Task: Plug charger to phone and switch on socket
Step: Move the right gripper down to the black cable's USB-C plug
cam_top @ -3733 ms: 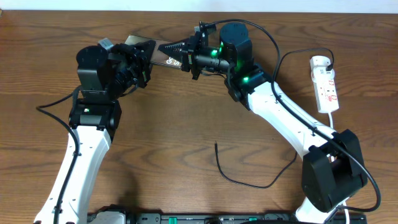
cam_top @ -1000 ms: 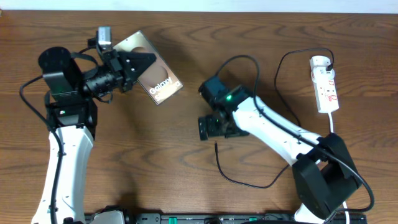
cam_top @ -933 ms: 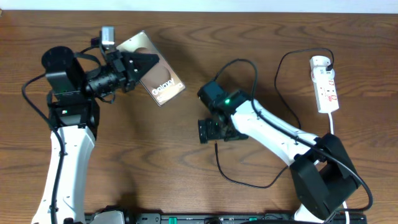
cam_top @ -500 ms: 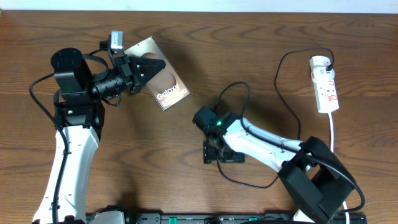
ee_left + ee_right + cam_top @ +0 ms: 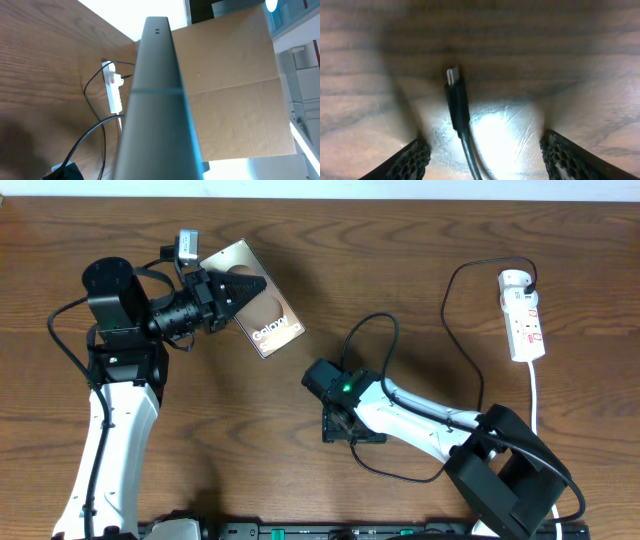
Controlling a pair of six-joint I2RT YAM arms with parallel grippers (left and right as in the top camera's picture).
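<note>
Low over the counter, the right gripper, jaws apart, straddles the charger at its connector tip and should next close on it, while the left gripper clamps the phone.

The back middle of the desk is bare wood, between the phone and the socket. The left claw grips the phone near the back left corner, so that spot is blocked. The cable loops across the right half, from the socket down toward the front edge and back to the middle. The right claw sits low over the cable's tip. Its fingers stand wide apart, one on each side, not touching it, with bare wood in both gaps. A white lead runs along the right edge. The right arm lies across the front right.
</note>
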